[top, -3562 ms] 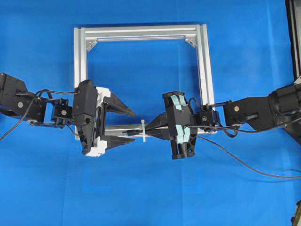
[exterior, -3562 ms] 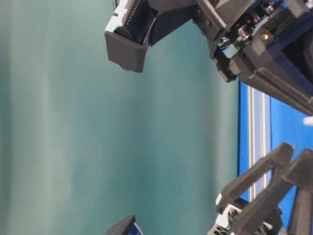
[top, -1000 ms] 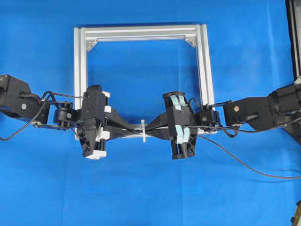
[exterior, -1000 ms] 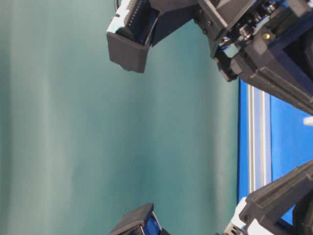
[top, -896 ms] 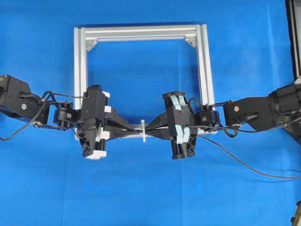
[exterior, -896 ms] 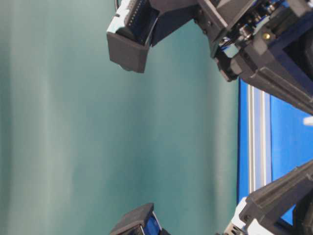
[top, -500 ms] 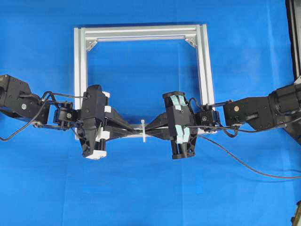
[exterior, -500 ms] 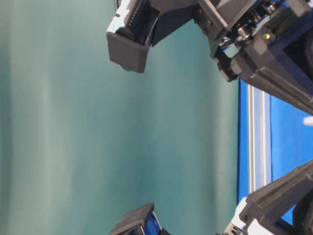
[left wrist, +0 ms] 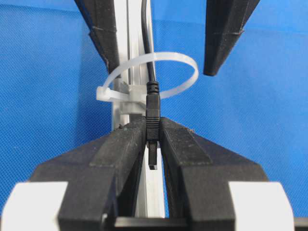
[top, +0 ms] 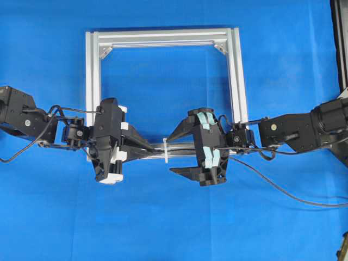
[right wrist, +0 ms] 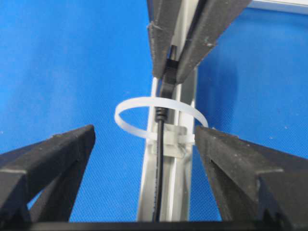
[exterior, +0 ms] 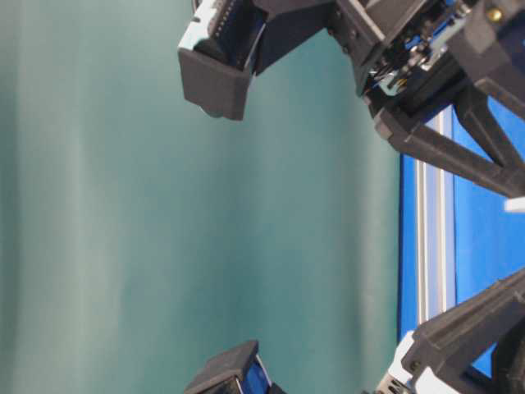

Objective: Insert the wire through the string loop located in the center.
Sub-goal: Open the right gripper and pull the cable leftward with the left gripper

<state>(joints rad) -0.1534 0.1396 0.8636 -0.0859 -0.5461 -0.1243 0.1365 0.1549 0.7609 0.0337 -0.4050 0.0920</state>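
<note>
We find no readable text, labels, brand marks, numbers or signs in any view.
</note>
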